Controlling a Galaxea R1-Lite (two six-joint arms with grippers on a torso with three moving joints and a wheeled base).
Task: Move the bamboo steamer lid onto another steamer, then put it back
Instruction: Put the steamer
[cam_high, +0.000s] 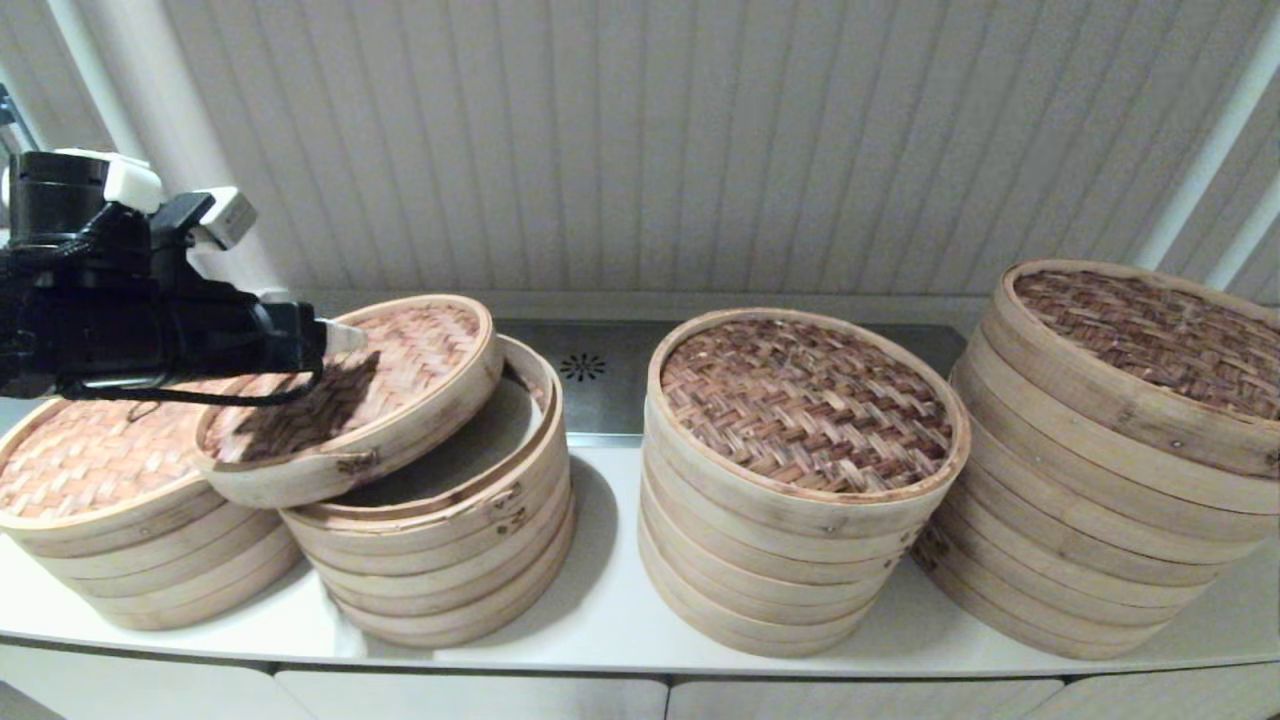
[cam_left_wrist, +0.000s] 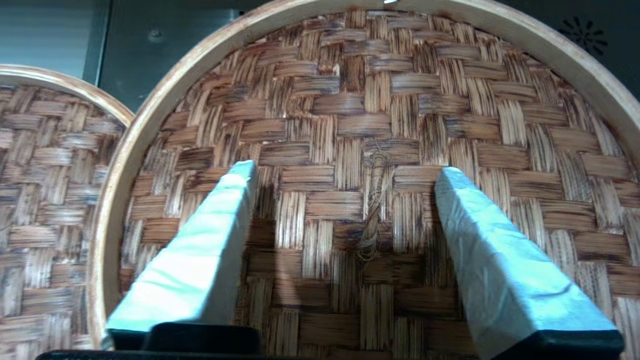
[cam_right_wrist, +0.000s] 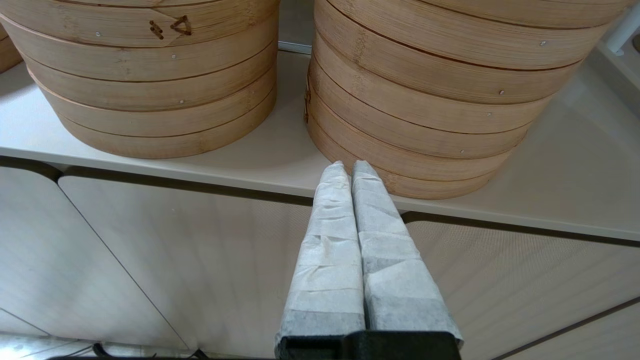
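Here the bamboo steamer lid (cam_high: 350, 400) is seen tilted, propped on the rim of the second steamer stack (cam_high: 450, 540) from the desk's (cam_high: 600, 610) left end and overlapping the leftmost stack (cam_high: 110, 520). The left gripper (cam_left_wrist: 345, 172) is held just above the lid's woven top, its fingers (cam_left_wrist: 480, 240) spread apart on either side of the small handle loop (cam_left_wrist: 372, 210), gripping nothing. The right gripper (cam_right_wrist: 348, 167) is parked below the desk's front edge, fingers pressed together.
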